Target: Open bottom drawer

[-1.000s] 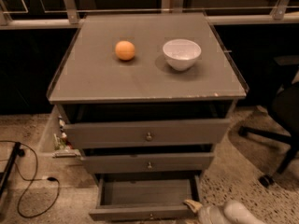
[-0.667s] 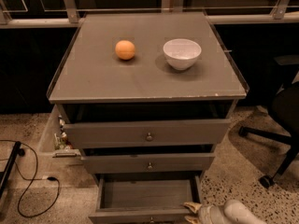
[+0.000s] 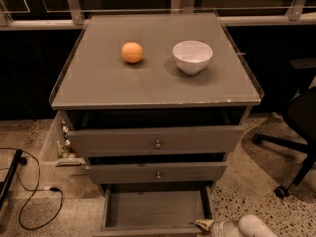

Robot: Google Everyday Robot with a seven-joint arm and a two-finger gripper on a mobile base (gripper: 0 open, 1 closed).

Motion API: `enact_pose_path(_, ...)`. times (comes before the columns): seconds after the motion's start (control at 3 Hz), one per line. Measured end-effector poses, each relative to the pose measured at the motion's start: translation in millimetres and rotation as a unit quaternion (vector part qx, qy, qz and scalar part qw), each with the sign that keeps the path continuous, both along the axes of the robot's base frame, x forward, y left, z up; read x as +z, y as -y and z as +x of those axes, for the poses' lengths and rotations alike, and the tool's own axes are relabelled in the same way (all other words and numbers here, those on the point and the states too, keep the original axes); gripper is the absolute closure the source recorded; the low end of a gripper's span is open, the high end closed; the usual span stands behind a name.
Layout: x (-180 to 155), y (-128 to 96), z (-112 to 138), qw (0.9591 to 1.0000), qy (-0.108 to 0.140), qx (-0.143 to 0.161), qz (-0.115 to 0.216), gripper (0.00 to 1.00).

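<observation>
The bottom drawer has been pulled out further in the last second, and the claw [image 3: 205,225] sits at nearly the same spot. The drawer lies lowest in the cabinet, drawn out well past the worktop's [image 3: 148,88] front edge towards the camera. Its long axis runs parallel to that edge, and its bare grey tray faces up. Its front panel and knob are cut off by the picture's lower edge. The claw rests at the drawer's front right corner, below the worktop's front right corner, seemingly touching the drawer's rim. How far the claw is spread cannot be told, as it is partly cut off. On the worktop, an orange [image 3: 132,53] lies beside a white bowl [image 3: 192,57].
</observation>
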State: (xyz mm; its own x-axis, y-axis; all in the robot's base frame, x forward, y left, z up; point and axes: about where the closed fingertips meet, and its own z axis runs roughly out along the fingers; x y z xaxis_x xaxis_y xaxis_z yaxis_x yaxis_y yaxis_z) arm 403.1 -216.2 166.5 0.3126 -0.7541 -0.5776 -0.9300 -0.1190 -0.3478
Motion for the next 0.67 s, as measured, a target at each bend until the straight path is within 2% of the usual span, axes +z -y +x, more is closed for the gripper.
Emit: enact_pose_path(0.67, 0.0, -0.1, 0.0, 1.0, 0.0, 0.0, 0.0, 0.35)
